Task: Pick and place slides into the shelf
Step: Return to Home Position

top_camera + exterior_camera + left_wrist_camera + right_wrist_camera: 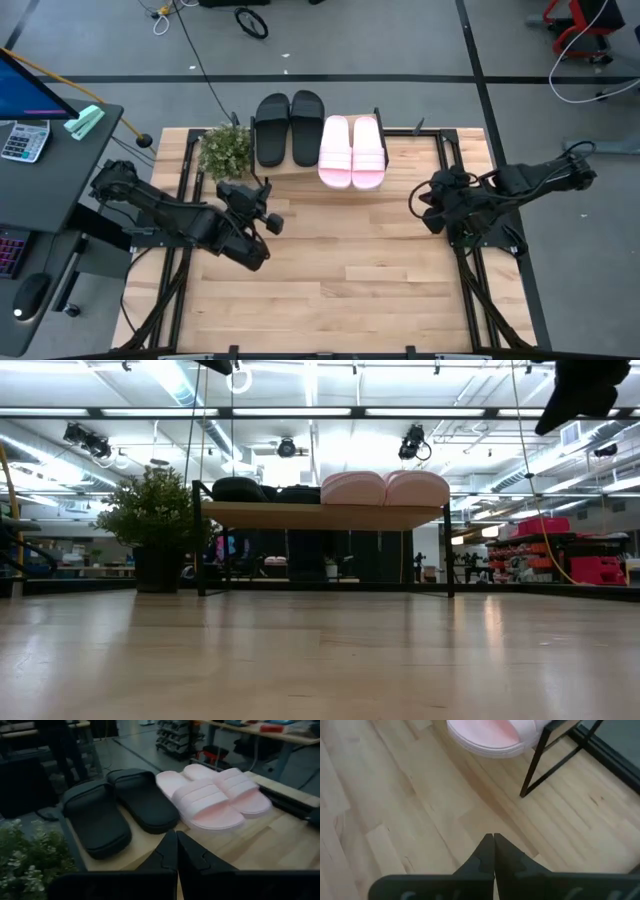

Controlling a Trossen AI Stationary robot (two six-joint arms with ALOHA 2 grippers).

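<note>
Both arms look like the same make, matte black all over and built from chunky rounded segments. The left arm ends in a boxy left claw. The right arm carries thin black cables that loop off its wrist and elbow. The right claw matches the left: two flat dark fingers tapering to a point, each with a small notched step on its inner edge.

Two matte black slides and two pale pink slides side by side atop the low wooden shelf.
</note>
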